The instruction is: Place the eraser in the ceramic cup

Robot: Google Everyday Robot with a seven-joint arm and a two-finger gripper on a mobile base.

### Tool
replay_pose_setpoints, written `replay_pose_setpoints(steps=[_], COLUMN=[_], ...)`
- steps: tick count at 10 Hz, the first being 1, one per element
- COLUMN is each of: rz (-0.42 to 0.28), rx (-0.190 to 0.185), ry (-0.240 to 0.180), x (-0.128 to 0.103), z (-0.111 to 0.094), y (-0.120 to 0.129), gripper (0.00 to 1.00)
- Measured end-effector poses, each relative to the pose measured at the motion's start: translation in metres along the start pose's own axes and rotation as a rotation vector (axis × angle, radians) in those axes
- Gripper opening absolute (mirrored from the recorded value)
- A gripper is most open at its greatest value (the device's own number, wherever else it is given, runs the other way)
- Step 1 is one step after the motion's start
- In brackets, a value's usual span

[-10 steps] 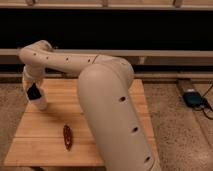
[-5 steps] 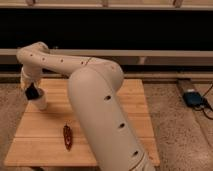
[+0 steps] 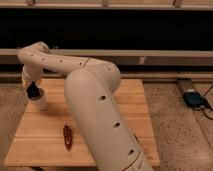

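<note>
Gripper [image 3: 34, 91] is parked right over the ceramic cup [image 3: 39, 102] at the far left side of the wooden bench [image 3: 125, 120], dark tip sitting right at the cup's rim. Honestly can't tell whether it's apart or closed, it's just a dark blob up there. Eraser isn't something I can pick out either; no black block visible anywhere on the bench top, so it may be hidden at the gripper or in the cup. Big white arm [image 3: 95, 110] sweeps across the middle and blocks a lot. Slender dark red thing [image 3: 67, 137] lies near the front edge, well apart from the cup. Blue device [image 3: 193, 98] sits on the floor off to the right.
</note>
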Motion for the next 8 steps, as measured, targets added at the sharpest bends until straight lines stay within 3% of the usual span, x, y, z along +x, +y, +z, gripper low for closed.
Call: replay_pose_setpoints(steps=[2,3,8], rz=[0.003,0.002,0.007], rx=[0.012,0.017,0.034], ry=[-0.006,-0.01,-0.031], x=[-0.0016,-0.0025,-0.0028], z=[0.0039,0.0055,0.0063], y=[-0.0009,0.0001,-0.0035], gripper=[0.77,0.8,0.8])
